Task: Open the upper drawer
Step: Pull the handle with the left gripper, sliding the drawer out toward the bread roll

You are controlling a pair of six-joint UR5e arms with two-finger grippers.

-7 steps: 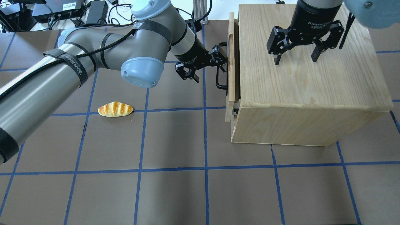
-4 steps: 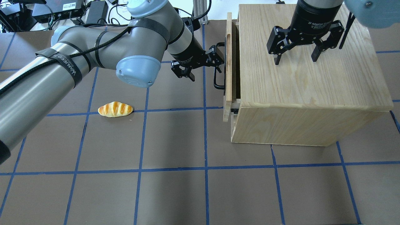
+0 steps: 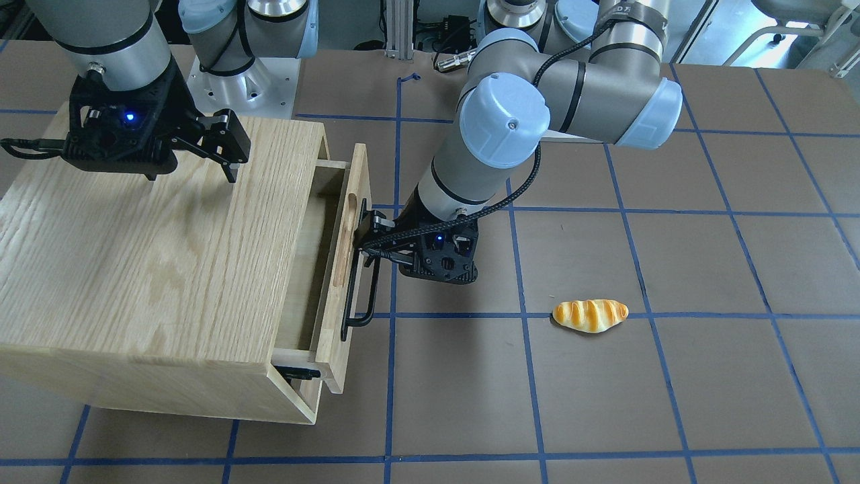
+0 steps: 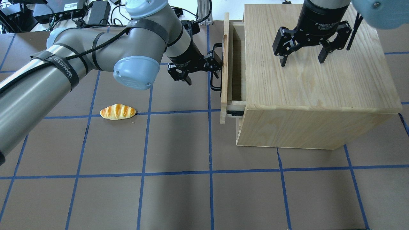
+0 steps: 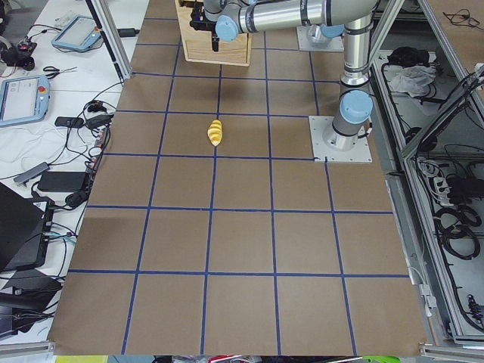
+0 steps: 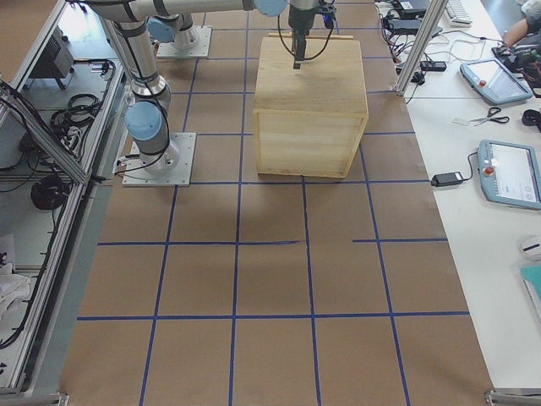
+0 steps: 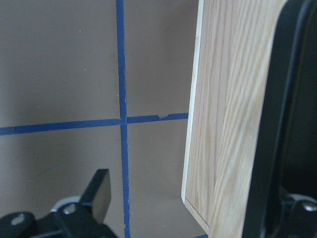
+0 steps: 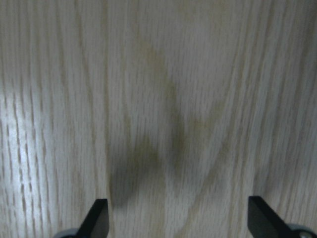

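The upper drawer [image 4: 225, 64] of the oak cabinet [image 4: 313, 89] stands partly pulled out to the left, and its pale inside shows [image 3: 316, 255]. Its black bar handle [image 4: 214, 68] runs along the front [image 3: 359, 282]. My left gripper [image 4: 201, 71] is open at the handle, with one finger hooked behind the bar and the other out over the table [image 7: 99, 193]. It also shows in the front-facing view [image 3: 368, 235]. My right gripper [image 4: 302, 60] hangs open and empty just above the cabinet's top [image 8: 158, 124].
A toy bread roll [image 4: 118, 111] lies on the brown table to the left of the cabinet [image 3: 590, 315]. Blue tape lines grid the table. Cables and electronics [image 4: 64, 11] sit along the back edge.
The drawer has slid further out of the cabinet, to the left in the overhead view, with my left gripper moving back with the handle. The right arm has not moved.
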